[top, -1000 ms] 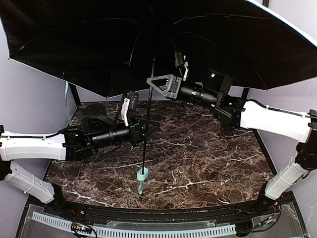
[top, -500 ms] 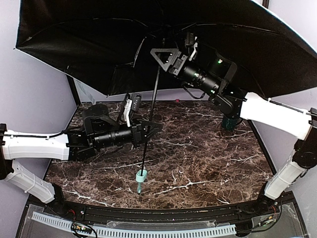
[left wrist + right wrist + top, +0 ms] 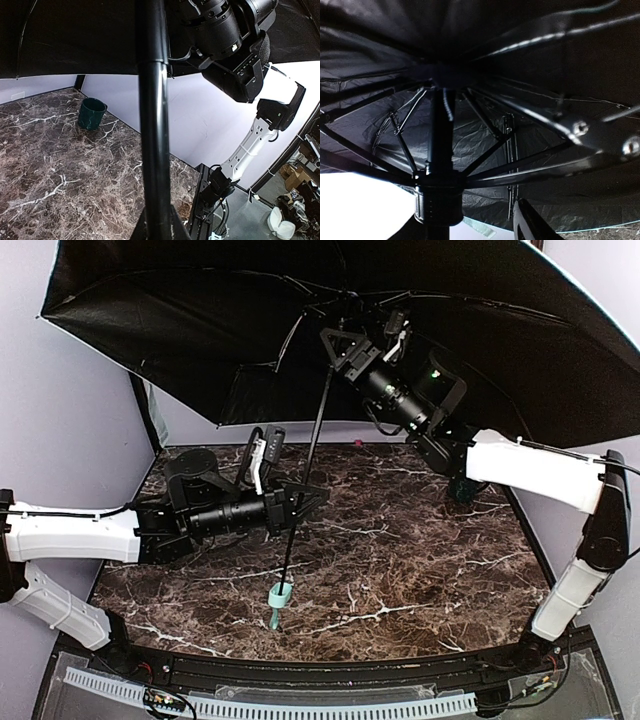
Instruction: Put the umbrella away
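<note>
Clamping the thin dark shaft (image 3: 314, 440) of the open umbrella (image 3: 200, 330), the left gripper (image 3: 297, 504) holds it slightly tilted, with the canopy spread above both arms and the mint handle (image 3: 281, 593) below its fingers, near the marble table (image 3: 430, 550). Higher up, the right gripper (image 3: 338, 343) sits beside the shaft under the ribs; whether it grips is unclear. A dark green mug (image 3: 92, 113) stands well below it

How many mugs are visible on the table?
1: a dark green mug stands upright on the marble table, near its far right corner. The open umbrella and the arms could hide others.
</note>
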`<state>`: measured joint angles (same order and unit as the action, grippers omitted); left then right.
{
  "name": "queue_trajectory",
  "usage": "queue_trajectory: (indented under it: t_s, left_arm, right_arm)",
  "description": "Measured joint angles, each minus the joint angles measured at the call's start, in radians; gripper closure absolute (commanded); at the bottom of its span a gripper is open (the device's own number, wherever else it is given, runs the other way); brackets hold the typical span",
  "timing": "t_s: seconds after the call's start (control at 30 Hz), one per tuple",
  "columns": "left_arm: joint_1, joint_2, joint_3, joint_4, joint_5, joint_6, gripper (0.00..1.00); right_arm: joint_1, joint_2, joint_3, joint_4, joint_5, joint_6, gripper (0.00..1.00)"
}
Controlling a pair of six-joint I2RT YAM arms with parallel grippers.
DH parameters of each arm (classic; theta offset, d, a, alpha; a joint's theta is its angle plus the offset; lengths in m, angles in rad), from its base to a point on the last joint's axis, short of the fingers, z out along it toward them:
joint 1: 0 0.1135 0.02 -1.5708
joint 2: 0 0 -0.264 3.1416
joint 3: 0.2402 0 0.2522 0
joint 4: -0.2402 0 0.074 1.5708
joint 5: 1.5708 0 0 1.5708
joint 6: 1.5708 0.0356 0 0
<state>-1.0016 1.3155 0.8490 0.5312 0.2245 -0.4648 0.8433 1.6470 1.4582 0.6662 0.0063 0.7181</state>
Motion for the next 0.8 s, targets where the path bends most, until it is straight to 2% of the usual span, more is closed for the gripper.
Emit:
queue_trajectory:
  t_s: [0.07, 0.13, 0.37, 0.47, 0.63, 0.7, 0.73, 0.8]
  left_arm:
    - [0.0, 0.0, -0.001, -0.001, 0.0, -0.002, 1.0]
    - [0.0, 0.001, -0.001, 0.0, 0.001, -0.002, 1.0]
    - [0.0, 0.001, -0.009, 0.03, 0.003, -0.002, 1.0]
    - [0.0, 0.001, -0.011, 0.034, 0.002, -0.002, 1.0]
    - [0.0, 0.001, -0.016, 0.038, 0.002, -0.002, 1.0]
    - [0.0, 0.001, -0.02, 0.039, 0.002, -0.003, 1.0]
    - [0.0, 0.001, -0.021, 0.039, 0.002, -0.003, 1.0]
    - [0.0, 0.001, -0.021, 0.039, 0.002, -0.003, 1.0]
  right_arm:
    - [0.0, 0.008, 0.0, 0.005, 0.011, 0.002, 0.46]
    - [0.0, 0.008, -0.002, 0.014, 0.021, 0.0, 0.37]
    - [0.0, 0.006, -0.006, 0.026, 0.045, -0.005, 0.36]
    - [0.0, 0.006, -0.008, 0.027, 0.048, -0.009, 0.28]
    - [0.0, 0.005, -0.005, 0.02, 0.043, -0.033, 0.25]
    - [0.0, 0.004, -0.005, 0.02, 0.04, -0.04, 0.26]
    - [0.0, 0.003, -0.005, 0.021, 0.039, -0.044, 0.3]
    - [0.001, 0.002, -0.005, 0.021, 0.039, -0.053, 0.43]
